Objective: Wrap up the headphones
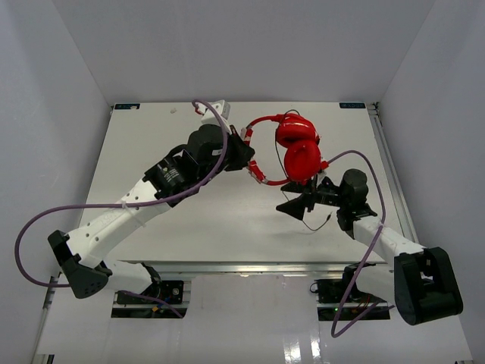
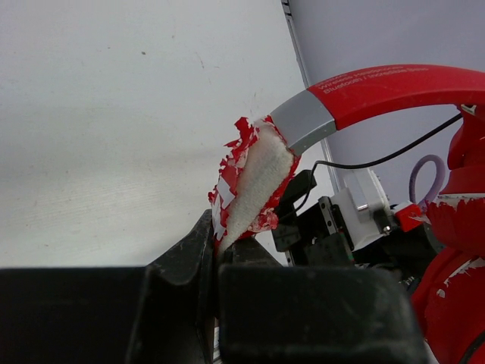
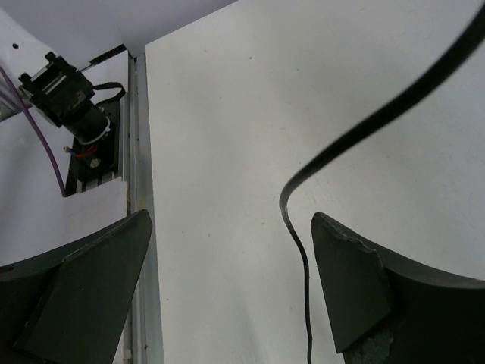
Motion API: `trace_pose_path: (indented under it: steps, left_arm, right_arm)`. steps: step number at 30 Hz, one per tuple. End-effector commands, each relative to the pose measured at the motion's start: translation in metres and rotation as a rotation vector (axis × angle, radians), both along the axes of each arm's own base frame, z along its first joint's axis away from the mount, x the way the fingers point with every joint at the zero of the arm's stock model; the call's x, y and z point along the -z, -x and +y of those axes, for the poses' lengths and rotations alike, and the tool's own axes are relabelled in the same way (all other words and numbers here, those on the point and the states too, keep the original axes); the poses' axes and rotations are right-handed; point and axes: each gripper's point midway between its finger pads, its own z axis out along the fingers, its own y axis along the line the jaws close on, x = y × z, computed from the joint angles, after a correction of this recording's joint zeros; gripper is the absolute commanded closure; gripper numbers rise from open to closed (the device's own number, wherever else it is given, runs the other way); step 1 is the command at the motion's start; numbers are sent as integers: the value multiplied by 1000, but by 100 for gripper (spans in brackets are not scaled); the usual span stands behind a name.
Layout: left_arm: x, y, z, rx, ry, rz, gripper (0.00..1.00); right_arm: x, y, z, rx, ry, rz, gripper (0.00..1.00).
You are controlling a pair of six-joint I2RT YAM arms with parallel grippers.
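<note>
The red headphones (image 1: 297, 148) are held up over the table's far middle, their two ear cups stacked close together. My left gripper (image 1: 247, 157) is shut on the thin headband (image 1: 258, 173). In the left wrist view the jaws (image 2: 216, 246) pinch the band's worn white padding (image 2: 254, 178), and an ear cup (image 2: 455, 296) hangs at the right. My right gripper (image 1: 293, 205) is open just below the lower ear cup. The thin black cable (image 3: 297, 243) hangs between its fingers (image 3: 356, 288), close to the right one and touching neither. It dangles above the table (image 1: 312, 224).
The white table (image 1: 151, 152) has white walls on three sides. Its metal side rail (image 1: 390, 174) runs along the right. In the right wrist view the table's edge rail (image 3: 136, 189) and a black motor block (image 3: 64, 95) lie to the left.
</note>
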Motion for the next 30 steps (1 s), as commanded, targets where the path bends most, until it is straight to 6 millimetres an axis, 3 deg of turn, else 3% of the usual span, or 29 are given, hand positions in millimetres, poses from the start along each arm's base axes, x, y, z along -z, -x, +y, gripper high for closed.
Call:
trace_pose_path:
  steps: [1,5,16,22,26,30]
  left_arm:
    - [-71,0,8,-35,160,-100,100]
    - [-87,-1,15,-64,178,-127,100]
    - [-113,7,21,-57,244,-145,100]
    - [-115,6,28,-84,245,-154,100]
    - [-117,3,37,-133,243,-165,100]
    - [-122,1,42,-158,256,-177,100]
  right_arm:
    - [-1,6,5,-103,11,-205,5]
    - [13,13,4,-127,63,-223,1]
    - [30,20,12,-227,128,-281,19]
    - [35,28,11,-263,167,-298,36]
    - [33,34,7,-276,199,-306,63]
    - [18,36,6,-273,193,-351,72]
